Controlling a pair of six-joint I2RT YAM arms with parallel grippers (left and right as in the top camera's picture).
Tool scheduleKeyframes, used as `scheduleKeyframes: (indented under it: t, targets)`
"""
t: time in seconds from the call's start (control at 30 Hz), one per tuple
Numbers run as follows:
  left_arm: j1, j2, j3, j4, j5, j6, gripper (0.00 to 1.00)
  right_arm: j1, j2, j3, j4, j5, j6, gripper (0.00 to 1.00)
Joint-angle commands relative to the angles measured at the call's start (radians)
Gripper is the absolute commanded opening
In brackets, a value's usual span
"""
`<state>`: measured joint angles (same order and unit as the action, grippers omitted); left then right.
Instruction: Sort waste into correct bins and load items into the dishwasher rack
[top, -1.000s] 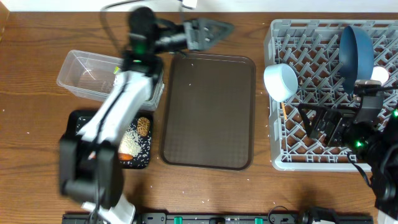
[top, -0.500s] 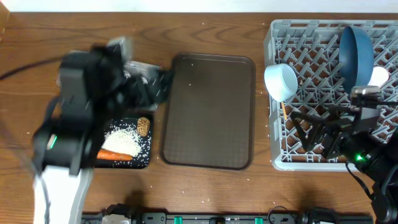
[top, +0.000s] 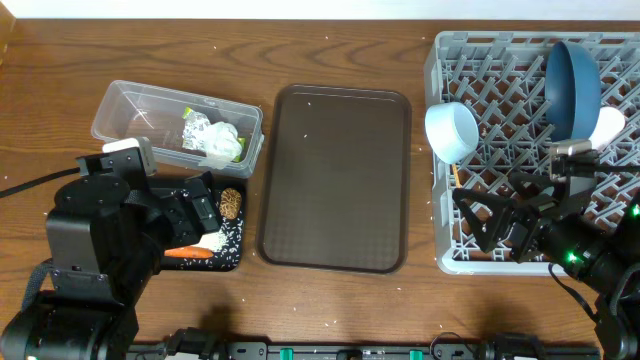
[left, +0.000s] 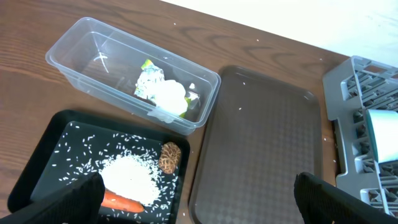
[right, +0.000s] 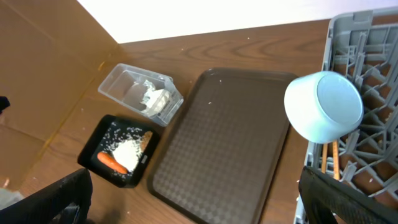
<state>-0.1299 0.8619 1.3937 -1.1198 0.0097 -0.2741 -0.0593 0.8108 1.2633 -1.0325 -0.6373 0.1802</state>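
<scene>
The crumpled yellow-green and white wrapper lies in the clear tub; it also shows in the left wrist view. The carrot piece and brown lump lie with white rice in the black tray. The grey rack holds the dark-blue bowl, a white cup that is blue inside and a partly hidden white dish. My left gripper is open and empty over the black tray. My right gripper is open and empty over the rack's front.
The brown serving tray lies bare between the bins and the rack. Wooden chopsticks stick through the rack under the cup. The rack reaches the table's right edge.
My left arm has swung from the back of the table down to the front left, over the black tray. The right gripper has shifted slightly left.
</scene>
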Motion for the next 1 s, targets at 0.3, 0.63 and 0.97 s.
scheduleKeyframes:
  t: [0.3,0.63,0.97]
  targets:
    - [0.000,0.000,0.005,-0.002,-0.029,0.019,0.98,0.010,-0.002,0.012,-0.065,0.073,0.101,0.99]
    - [0.000,0.000,0.005,-0.002,-0.029,0.019,0.98,0.084,-0.048,-0.054,0.010,0.126,-0.480,0.99]
    - [0.001,0.000,0.005,-0.002,-0.029,0.019,0.98,0.092,-0.389,-0.657,0.502,0.222,-0.536,0.99]
